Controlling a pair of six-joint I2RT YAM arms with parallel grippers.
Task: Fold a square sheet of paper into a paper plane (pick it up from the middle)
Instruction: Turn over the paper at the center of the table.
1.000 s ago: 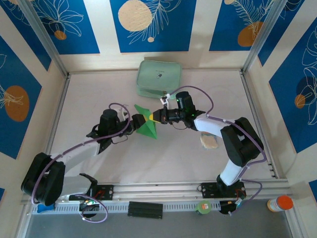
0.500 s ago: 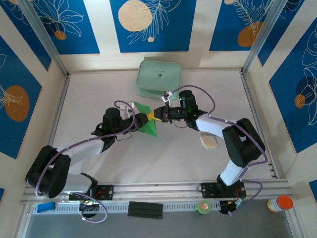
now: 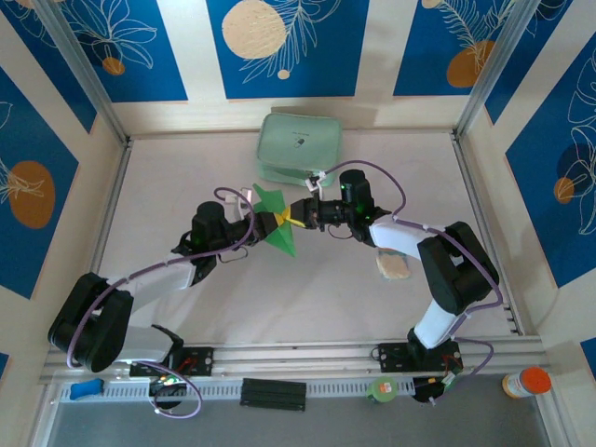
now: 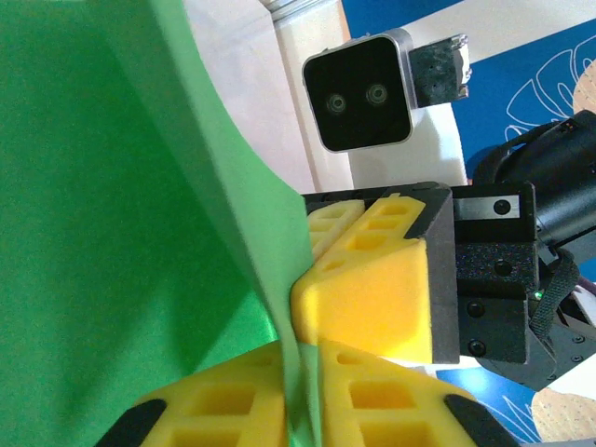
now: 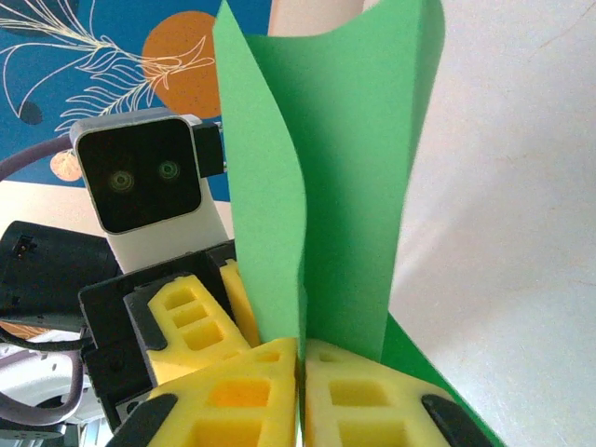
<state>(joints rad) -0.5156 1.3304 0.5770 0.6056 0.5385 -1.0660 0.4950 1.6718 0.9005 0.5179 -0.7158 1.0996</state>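
- Left end effector [image 3: 264,222]: spread wide earlier, now pinching bright green folded paper sheet [image 3: 281,239] from 9 o'clock.
- Right end effector [image 3: 292,215]: keeps pinching same sheet from 3 o'clock, pads just beside left ones.
- Sheet lifted above counter [image 3: 186,168] centre; pale mint zip pouch [image 3: 298,147] at 12 o'clock.
- Judgement: two-sided hold made, so next crease or handover possible.

The sheet of paper [image 3: 281,239] stands mid-table [image 3: 186,168], with the left gripper [image 3: 264,223] at its 9 o'clock and the right gripper [image 3: 291,217] at its 3 o'clock, both touching it. A pouch [image 3: 300,147] lies at its 12 o'clock, a small lump [image 3: 393,267] at its 4 o'clock.
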